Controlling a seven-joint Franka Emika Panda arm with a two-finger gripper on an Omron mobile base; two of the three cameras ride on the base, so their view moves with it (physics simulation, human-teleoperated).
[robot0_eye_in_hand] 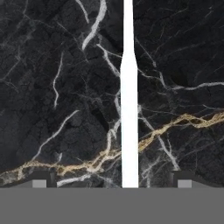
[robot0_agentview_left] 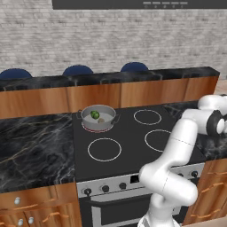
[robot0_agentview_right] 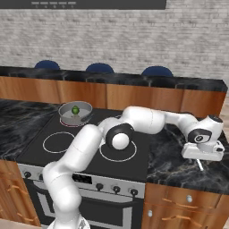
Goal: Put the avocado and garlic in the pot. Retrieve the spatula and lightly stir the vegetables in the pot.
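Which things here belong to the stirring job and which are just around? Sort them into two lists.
Part of the job:
- pot on the rear left burner
- avocado in the pot
- garlic in the pot
- spatula on the black marble counter right of the stove
- gripper, fingers either side of the spatula

Just around:
- stove knobs
- three blue stools behind the bar

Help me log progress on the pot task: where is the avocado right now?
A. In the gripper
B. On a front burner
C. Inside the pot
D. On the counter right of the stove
C: the avocado sits inside the pot on the stove's back-left burner.
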